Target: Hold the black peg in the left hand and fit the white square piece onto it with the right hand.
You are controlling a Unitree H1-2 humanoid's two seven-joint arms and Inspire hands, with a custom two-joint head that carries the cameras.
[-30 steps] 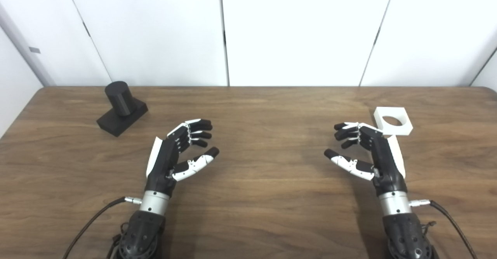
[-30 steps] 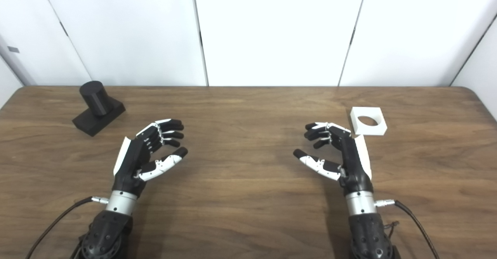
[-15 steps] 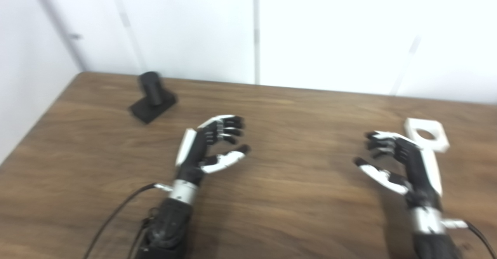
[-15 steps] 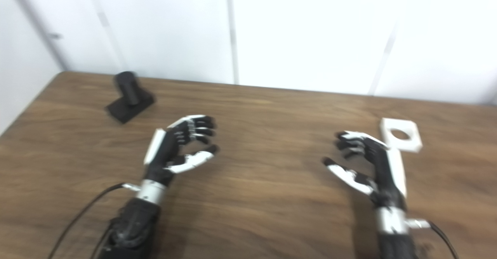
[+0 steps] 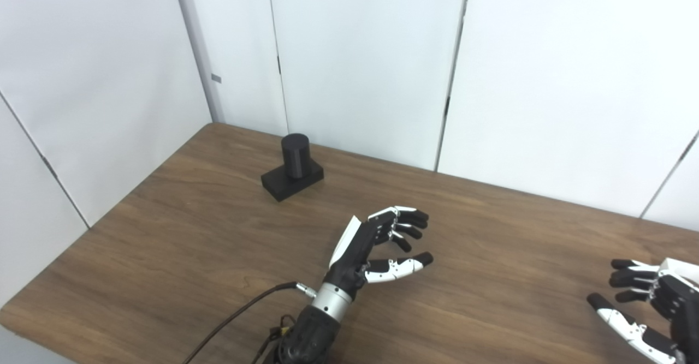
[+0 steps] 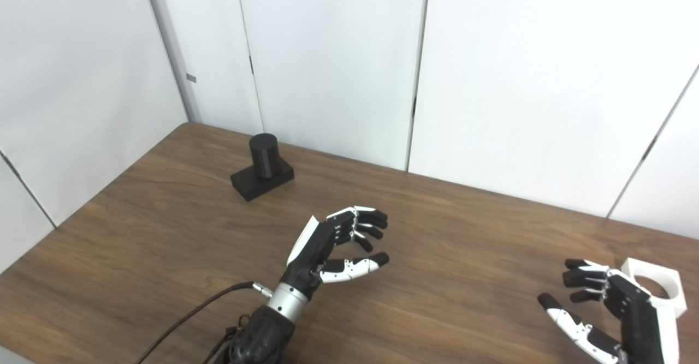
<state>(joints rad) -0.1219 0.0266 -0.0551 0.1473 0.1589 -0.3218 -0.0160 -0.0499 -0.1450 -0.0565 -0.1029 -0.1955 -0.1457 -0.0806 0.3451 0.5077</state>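
Two hands hover over the wooden table point(image 5: 164, 255), and neither holds anything. The left hand point(image 5: 377, 244) sits near the middle of the tabletop, its palm turned inward, its fingers point(image 5: 409, 223) curled loosely and spread apart from the thumb, which points toward the right. A dark cable point(image 5: 240, 320) runs from its silver wrist down to the picture's bottom edge. The right hand point(image 6: 606, 309) is low at the right side of the scene, partly cut off by the frame edge in the left eye view; it too is released, with its curled fingers held apart from the thumb and its palm facing the left hand.

Just behind the right hand, at the far right of the table, lies the white square piece point(image 6: 655, 290), flat on the wood with its round hole facing up. The hand's back covers part of its near corner in the picture, and whether they touch cannot be told.

The black peg point(image 5: 295, 155) stands upright on its black rectangular base point(image 5: 289, 181) at the far left part of the table, near the back edge and well apart from the left hand. White wall panels point(image 5: 360, 69) rise behind the table and along its left side.
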